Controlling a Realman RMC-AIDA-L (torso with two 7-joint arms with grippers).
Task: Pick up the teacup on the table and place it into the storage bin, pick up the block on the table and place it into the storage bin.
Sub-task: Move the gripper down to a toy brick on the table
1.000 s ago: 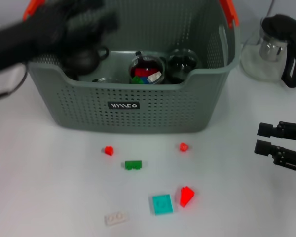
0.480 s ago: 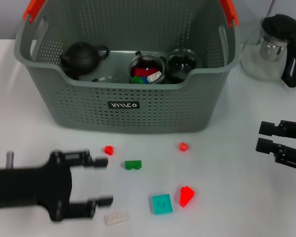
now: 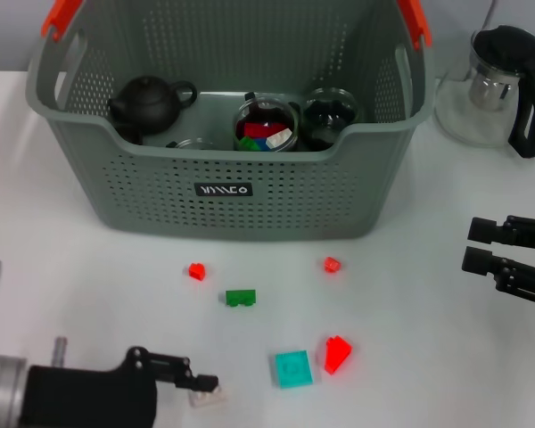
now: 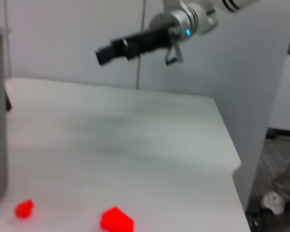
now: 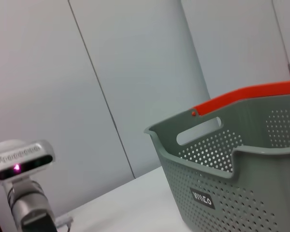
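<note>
- My left gripper (image 3: pixel 207 385) sits low at the near edge of the table (image 3: pixel 428 357), well in front of the basket (image 3: pixel 241 192). One finger tip is over the white block (image 3: pixel 209 393); the other finger is out of sight, but the jaws stand part open.
- The white block lies flat, its long axis roughly parallel to the basket's front wall.
- Farther out lie a teal tile (image 3: pixel 294 368), a red wedge (image 3: pixel 337 354), a green block (image 3: pixel 241 298) and two small red bits (image 3: pixel 196 271), all between gripper and basket.
- The basket holds a black teapot (image 3: pixel 150 102) and glass cups (image 3: pixel 267 125).
- My right gripper (image 3: pixel 481 247) hangs to the basket's right, fingers apart, holding nothing.
- A glass pot (image 3: pixel 495 85) stands beside the basket's right end.
</note>
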